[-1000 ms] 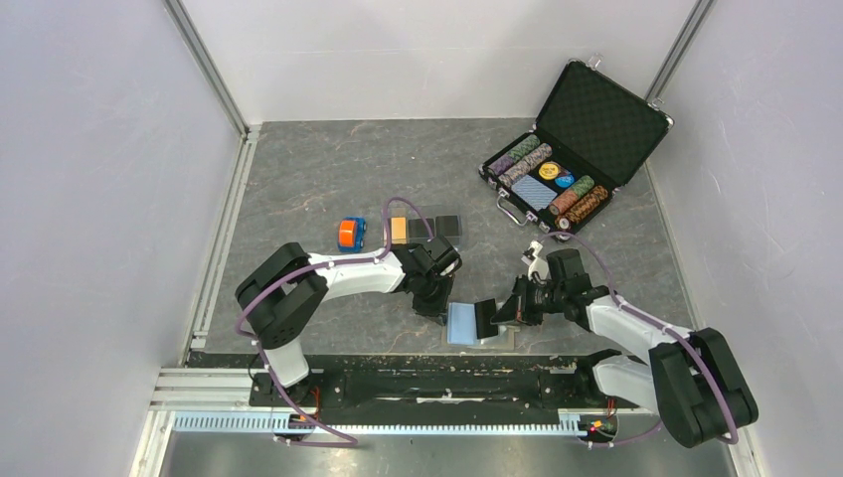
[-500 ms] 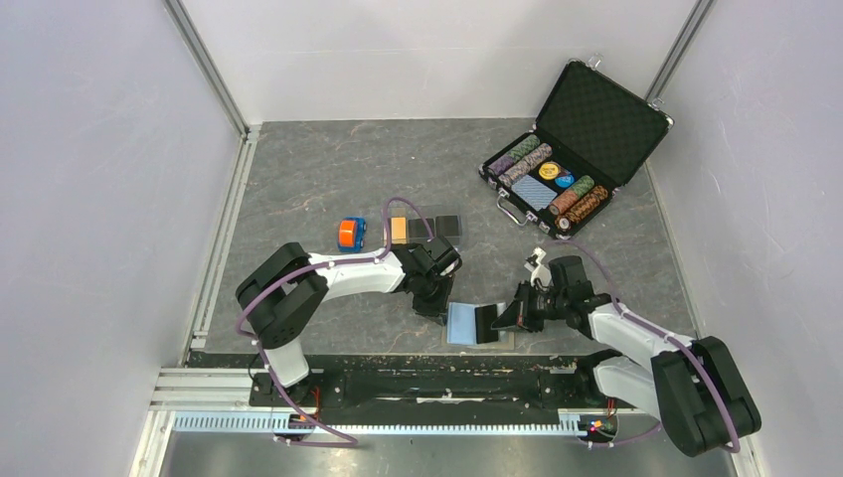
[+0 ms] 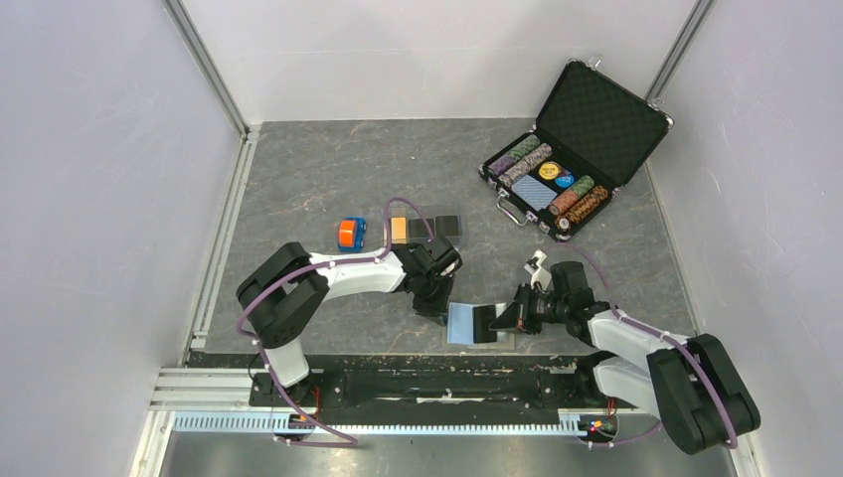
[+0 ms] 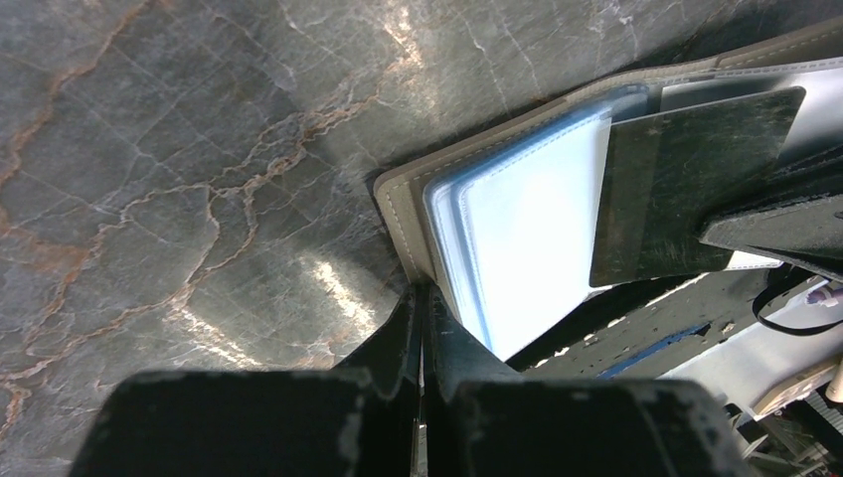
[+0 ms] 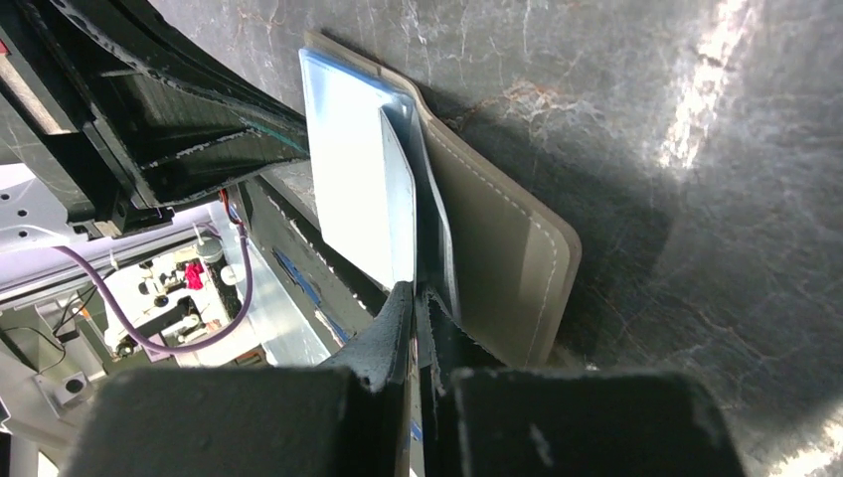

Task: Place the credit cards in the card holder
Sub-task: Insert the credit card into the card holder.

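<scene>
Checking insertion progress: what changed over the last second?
The right end effector, shut on a black credit card, edged back toward the arms' bases, and the card now looks flatter over the open card holder. The left end effector stayed shut at the holder's edge. The spare cards and the poker chip case did not move.

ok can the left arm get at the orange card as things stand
Probably not yet: the orange card lies close by, but the left pincer seems clamped on the card holder's edge.
</scene>
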